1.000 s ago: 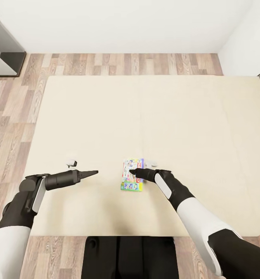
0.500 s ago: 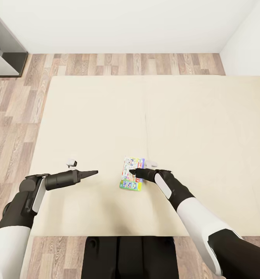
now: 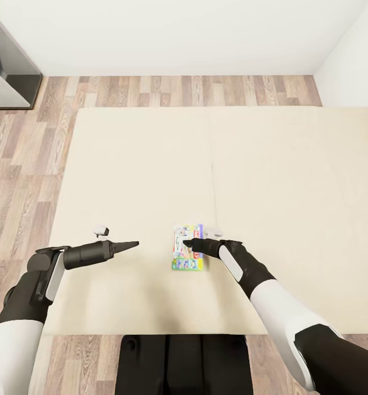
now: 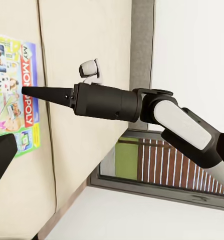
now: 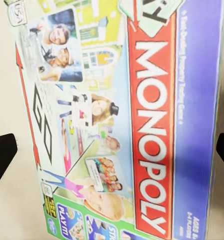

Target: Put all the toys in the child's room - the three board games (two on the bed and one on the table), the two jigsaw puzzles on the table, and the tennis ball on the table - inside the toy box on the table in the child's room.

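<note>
Board game [image 3: 187, 255] is carried above the bed; right end effector [image 3: 187, 243] holds it, spread wide, left end effector [image 3: 133, 243] spread open.

Wood-plank floor [image 3: 19, 164] runs along two sides of the scene, meeting a plain white wall [image 3: 178, 33] at the far end. A dark grey cabinet [image 3: 8, 77] stands in the far corner on the floor.

Glossy printed cardboard board game [image 3: 187, 255] is held above matt cream cloth bed [image 3: 294, 181]; wood-plank floor [image 3: 24, 164].
</note>
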`<state>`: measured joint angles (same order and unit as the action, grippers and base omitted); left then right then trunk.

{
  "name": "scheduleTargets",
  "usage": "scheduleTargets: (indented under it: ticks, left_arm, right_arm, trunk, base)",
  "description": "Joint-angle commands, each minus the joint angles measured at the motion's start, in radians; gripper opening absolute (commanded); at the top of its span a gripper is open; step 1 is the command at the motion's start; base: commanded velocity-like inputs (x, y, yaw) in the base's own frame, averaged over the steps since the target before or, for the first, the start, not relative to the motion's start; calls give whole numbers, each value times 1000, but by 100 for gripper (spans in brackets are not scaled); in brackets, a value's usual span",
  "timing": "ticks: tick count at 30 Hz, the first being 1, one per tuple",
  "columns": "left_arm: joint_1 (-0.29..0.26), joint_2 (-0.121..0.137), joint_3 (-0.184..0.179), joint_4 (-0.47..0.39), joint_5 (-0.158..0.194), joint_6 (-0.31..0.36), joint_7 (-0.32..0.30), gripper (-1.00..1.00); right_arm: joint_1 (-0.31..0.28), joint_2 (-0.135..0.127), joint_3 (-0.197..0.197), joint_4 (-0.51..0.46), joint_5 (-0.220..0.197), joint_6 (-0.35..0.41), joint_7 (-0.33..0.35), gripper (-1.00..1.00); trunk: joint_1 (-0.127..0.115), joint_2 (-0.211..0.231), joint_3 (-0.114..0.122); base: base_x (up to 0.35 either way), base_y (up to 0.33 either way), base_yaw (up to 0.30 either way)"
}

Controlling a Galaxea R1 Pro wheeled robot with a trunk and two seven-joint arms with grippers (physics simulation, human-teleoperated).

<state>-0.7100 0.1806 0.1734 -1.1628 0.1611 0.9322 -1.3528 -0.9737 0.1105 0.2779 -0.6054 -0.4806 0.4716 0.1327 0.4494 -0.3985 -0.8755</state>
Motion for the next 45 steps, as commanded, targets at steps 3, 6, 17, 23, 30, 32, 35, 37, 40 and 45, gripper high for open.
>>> scheduleTargets:
  ticks: [3, 6, 17, 23, 30, 32, 35, 37, 40, 45]
  left_arm:
    - [0, 0, 0, 0, 3, 10, -2, 100]
    - [0, 0, 0, 0, 2, 10, -1, 100]
    - [0, 0, 0, 0, 2, 10, -1, 100]
    - [0, 0, 0, 0, 2, 10, -1, 100]
    - [0, 0, 0, 0, 3, 10, -2, 100]
    - [0, 0, 0, 0, 3, 10, -2, 100]
    - [0, 0, 0, 0, 3, 10, -2, 100]
    - [0, 0, 0, 0, 3, 10, -2, 100]
    - [0, 0, 0, 0, 3, 10, -2, 100]
    - [0, 0, 0, 0, 3, 10, -2, 100]
  right_arm:
    - [0, 0, 0, -1, -1, 5, 1, 100]
    - [0, 0, 0, -1, -1, 5, 1, 100]
    - [0, 0, 0, -1, -1, 5, 1, 100]
    - [0, 0, 0, -2, -1, 5, 1, 100]
    - [0, 0, 0, -2, -1, 5, 1, 100]
    - [0, 0, 0, -2, -1, 5, 1, 100]
    - [0, 0, 0, -2, -1, 5, 1, 100]
    - [0, 0, 0, -2, -1, 5, 1, 100]
    - [0, 0, 0, -2, -1, 5, 1, 100]
    - [0, 0, 0, -2, -1, 5, 1, 100]
  trunk:
    - [1, -2, -1]
    - [1, -2, -1]
    - [1, -2, -1]
    - [1, -2, -1]
    - [1, -2, -1]
    - [1, -2, -1]
    - [1, -2, -1]
    - [1, -2, -1]
    - [1, -2, -1]
    - [1, -2, -1]
  base:
    - [0, 99, 0]
    - [0, 100, 0]
    - [0, 103, 0]
    - [0, 107, 0]
    - [0, 109, 0]
    - [0, 109, 0]
    - [0, 110, 0]
    - [0, 110, 0]
    - [0, 110, 0]
    - [0, 110, 0]
